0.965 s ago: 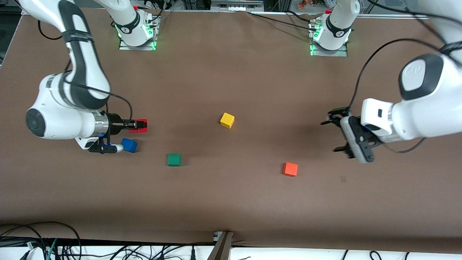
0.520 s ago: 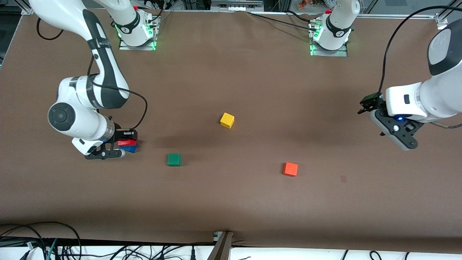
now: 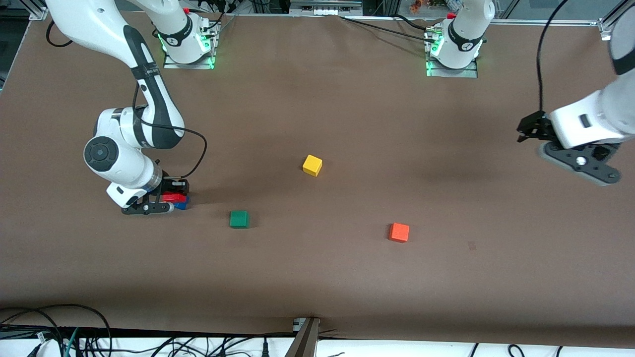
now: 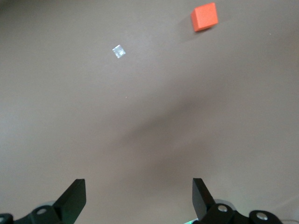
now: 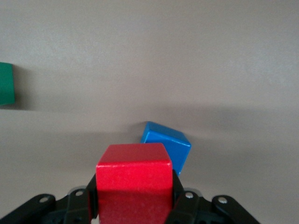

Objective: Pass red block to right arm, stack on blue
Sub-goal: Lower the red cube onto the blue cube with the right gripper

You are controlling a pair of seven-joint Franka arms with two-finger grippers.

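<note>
Brown table [image 3: 347, 124]: right gripper [image 3: 171, 194] clamps red block [image 3: 174, 197] above blue [image 3: 181, 203].

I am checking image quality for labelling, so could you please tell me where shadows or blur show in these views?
Front view: sharp, soft shadows on the table. Right wrist view: red block close and slightly soft, blue block casting a faint shadow. Left wrist view: diffuse shadow band, orange block crisp.

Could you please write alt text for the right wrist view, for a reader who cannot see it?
The right gripper is shut on the red block, held just above the blue cube, which sits turned at an angle on the brown table. The edge of a green cube shows at the frame's border.
</note>
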